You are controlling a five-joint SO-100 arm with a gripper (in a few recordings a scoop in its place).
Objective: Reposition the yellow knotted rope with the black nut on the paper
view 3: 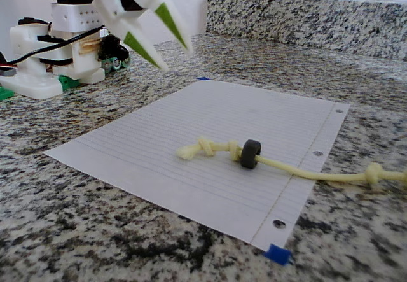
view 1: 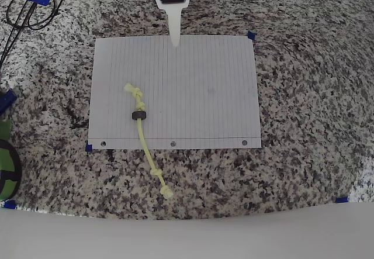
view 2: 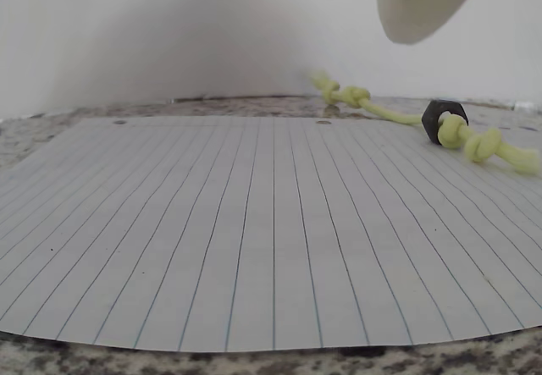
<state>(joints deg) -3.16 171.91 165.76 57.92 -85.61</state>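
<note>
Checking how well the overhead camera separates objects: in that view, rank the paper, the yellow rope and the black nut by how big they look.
1. paper
2. yellow knotted rope
3. black nut

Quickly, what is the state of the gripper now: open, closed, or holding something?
Gripper: open and holding nothing, raised above the far edge of the paper, apart from the yellow knotted rope.
</note>
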